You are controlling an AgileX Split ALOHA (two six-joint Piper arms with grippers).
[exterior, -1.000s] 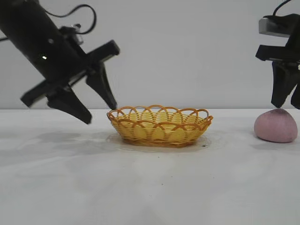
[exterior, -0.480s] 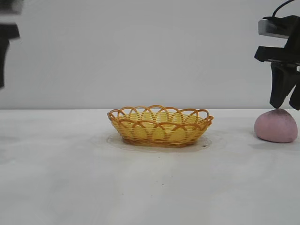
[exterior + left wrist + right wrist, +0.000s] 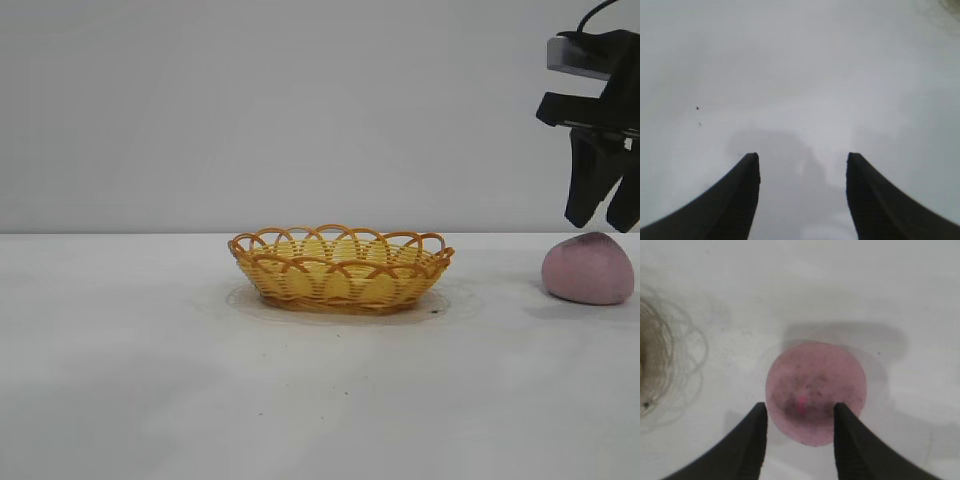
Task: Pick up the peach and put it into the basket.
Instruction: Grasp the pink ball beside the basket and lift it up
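Here's the picture: the peach (image 3: pixel 588 268) sits on the white surface (image 3: pixel 300 400) at the exterior view's right edge, well apart from the basket (image 3: pixel 341 268), which stands mid-surface and holds no peach. The right claw (image 3: pixel 603 215) hangs right above the fruit, pointing steeply down, its tips just clear of the peach's top in the exterior view, with a sliver of background showing between them. That's the relation everything turns on: the peach lies directly below this claw, so the coming move looks like a straight drop, no sideways hunting needed. From the right wrist view the right claw (image 3: pixel 800 412) has its two fingers parted, nothing between them yet, and the peach (image 3: pixel 815 390) shows in the gap and spills a little wider than it on either side, so my read is the fingers may want to spread more before they go down, or they'll land on the crown instead of straddling it. The peach is near round from above, no long axis to line up with. The left claw (image 3: pixel 802 165) is out of the exterior view altogether; its own camera shows its fingers parted over bare surface, holding nothing, far from the action. The right arm is clearly the nearer one. Task-wise: the pick is not made yet.
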